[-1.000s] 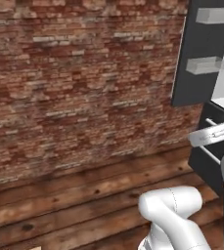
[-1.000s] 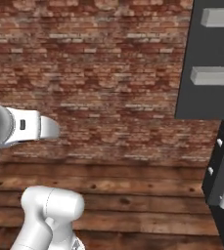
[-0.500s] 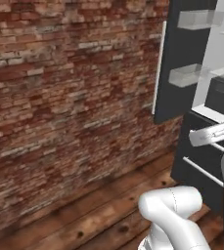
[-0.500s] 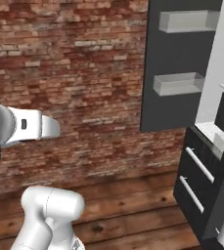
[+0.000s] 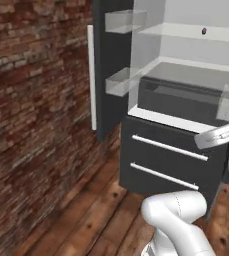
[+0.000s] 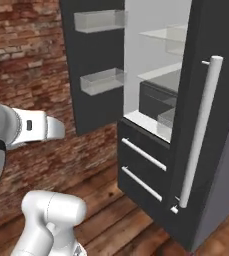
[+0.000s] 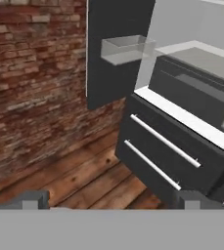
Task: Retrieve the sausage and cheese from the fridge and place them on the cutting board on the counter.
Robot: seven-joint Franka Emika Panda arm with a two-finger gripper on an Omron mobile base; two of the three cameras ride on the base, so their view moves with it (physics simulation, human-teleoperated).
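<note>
Matt dark grey fridge [image 5: 166,155] with smooth white bar handles [image 6: 200,132] like painted metal. Inside the fridge, glossy white walls, clear glass shelves [image 5: 186,34] and clear plastic-looking door bins [image 6: 101,80]. Left of the fridge, rough red-brown brick wall [image 5: 31,115]. Below the fridge, brown wooden plank floor [image 7: 69,178], grainy, faintly sheened.

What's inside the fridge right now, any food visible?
The fridge stands open: glass shelves, clear door bins, a dark drawer. One small dark item sits on an upper shelf; too small to identify. The drawer's contents are hidden.
</note>
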